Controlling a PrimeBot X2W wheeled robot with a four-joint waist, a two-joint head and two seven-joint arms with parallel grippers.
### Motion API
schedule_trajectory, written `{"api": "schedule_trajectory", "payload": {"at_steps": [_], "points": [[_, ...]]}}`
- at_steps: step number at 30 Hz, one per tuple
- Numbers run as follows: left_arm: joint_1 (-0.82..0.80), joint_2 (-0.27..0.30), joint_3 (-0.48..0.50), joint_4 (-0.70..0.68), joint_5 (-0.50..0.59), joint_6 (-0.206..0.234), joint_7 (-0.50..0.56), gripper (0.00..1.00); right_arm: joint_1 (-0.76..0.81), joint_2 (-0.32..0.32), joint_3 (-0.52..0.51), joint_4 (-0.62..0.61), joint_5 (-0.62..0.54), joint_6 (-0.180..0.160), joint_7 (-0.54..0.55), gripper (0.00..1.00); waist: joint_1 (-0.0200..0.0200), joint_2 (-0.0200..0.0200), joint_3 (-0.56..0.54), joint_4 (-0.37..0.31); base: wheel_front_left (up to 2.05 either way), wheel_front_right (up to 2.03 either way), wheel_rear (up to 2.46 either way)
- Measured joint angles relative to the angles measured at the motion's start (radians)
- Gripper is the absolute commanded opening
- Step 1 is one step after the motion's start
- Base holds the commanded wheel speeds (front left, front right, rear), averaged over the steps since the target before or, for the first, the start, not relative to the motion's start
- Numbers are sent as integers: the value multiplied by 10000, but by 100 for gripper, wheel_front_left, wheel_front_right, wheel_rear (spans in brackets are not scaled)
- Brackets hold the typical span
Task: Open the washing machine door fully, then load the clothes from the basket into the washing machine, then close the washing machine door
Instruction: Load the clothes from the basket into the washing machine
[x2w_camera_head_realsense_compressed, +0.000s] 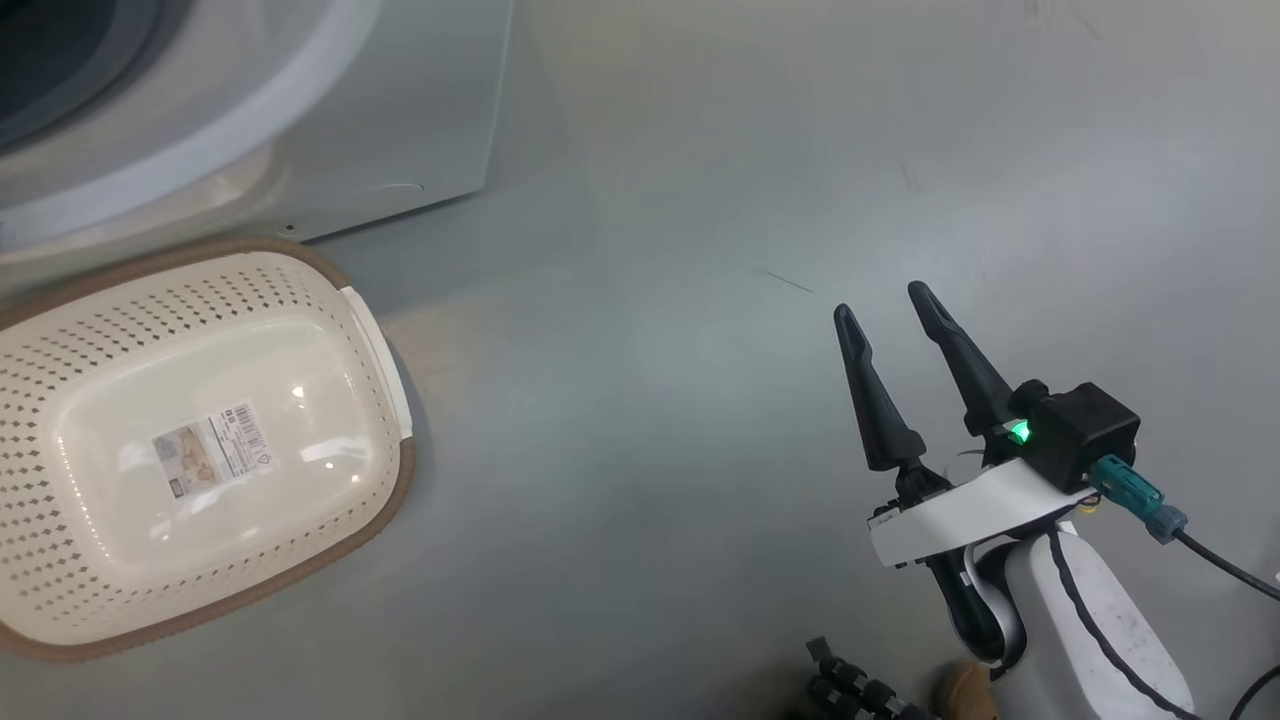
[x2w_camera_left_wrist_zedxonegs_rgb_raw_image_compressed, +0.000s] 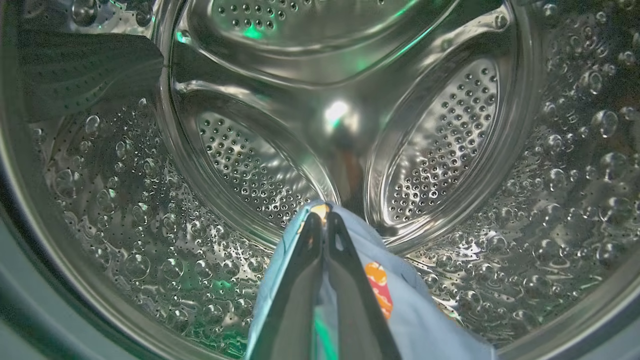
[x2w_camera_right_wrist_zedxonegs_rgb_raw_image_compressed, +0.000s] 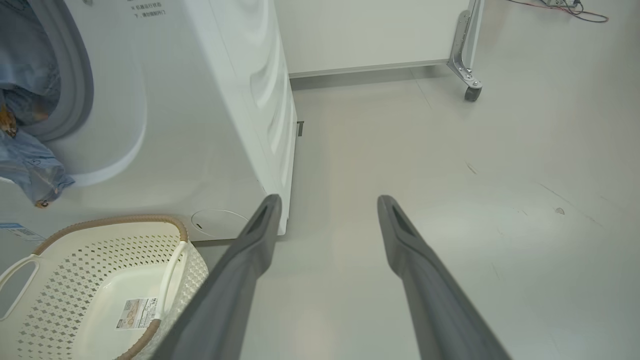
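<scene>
In the left wrist view, my left gripper (x2w_camera_left_wrist_zedxonegs_rgb_raw_image_compressed: 322, 215) reaches into the perforated steel drum (x2w_camera_left_wrist_zedxonegs_rgb_raw_image_compressed: 440, 140) of the washing machine. It is shut on a light blue garment with an orange print (x2w_camera_left_wrist_zedxonegs_rgb_raw_image_compressed: 400, 310), one of the clothes, which hangs around its fingers. More blue clothes (x2w_camera_right_wrist_zedxonegs_rgb_raw_image_compressed: 27, 165) spill over the grey gasket at the washing machine (x2w_camera_right_wrist_zedxonegs_rgb_raw_image_compressed: 200, 100) opening. The cream basket (x2w_camera_head_realsense_compressed: 385, 500) stands on the floor before the washing machine (x2w_camera_head_realsense_compressed: 400, 120), holding just its label sticker. My right gripper (x2w_camera_head_realsense_compressed: 880, 300) hovers open over bare floor to the right of the basket (x2w_camera_right_wrist_zedxonegs_rgb_raw_image_compressed: 75, 270), fingers wide apart (x2w_camera_right_wrist_zedxonegs_rgb_raw_image_compressed: 328, 200). The washing machine door is out of view.
Grey floor stretches to the right of the machine. A white panel on a caster wheel (x2w_camera_right_wrist_zedxonegs_rgb_raw_image_compressed: 472, 92) stands at the back, with cables (x2w_camera_right_wrist_zedxonegs_rgb_raw_image_compressed: 575, 10) on the floor beyond. A black cable (x2w_camera_head_realsense_compressed: 1220, 565) trails from my right wrist.
</scene>
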Motion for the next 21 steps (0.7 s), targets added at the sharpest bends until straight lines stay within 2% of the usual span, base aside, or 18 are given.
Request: {"api": "schedule_trajectory", "payload": {"at_steps": [7, 13, 15, 17, 18, 19, 20, 21], "points": [[-855, 265, 148, 527, 31, 0, -209, 0, -171, 2, 52, -65, 2, 0, 0, 100, 0, 0, 516, -256, 0, 0, 0], [-1265, 274, 12, 1179, 205, 2, -407, 2, -193, 4, 50, -73, 2, 2, 0, 100, 0, 0, 786, -445, 0, 0, 0], [-1267, 249, -67, 1432, 242, 2, -430, 19, -194, 2, 52, -69, 6, 2, 0, 100, 0, 0, 824, -484, 0, 0, 0], [-1275, 247, -94, 1645, 263, 2, -493, 27, -196, 4, 56, -65, 58, 0, 0, 100, 0, 0, 836, -503, 0, 0, 0], [-1280, 247, -100, 1733, 263, 2, -531, 36, -196, 4, 58, -58, 111, 0, 0, 100, 0, 0, 832, -508, 0, 0, 0], [-1292, 238, -90, 1845, 263, 2, -606, 50, -198, 4, 59, -42, 134, 2, 0, 100, 0, 0, 822, -511, 0, 0, 0], [-1298, 213, -88, 1956, 263, 2, -704, 80, -200, 4, 59, -21, 174, 0, 0, 100, 0, 0, 801, -510, 0, 0, 0], [-1301, 182, -90, 2052, 263, 2, -719, 100, -200, 4, 59, -6, 198, 2, 0, 100, 0, 0, 772, -507, 0, 0, 0]]}}
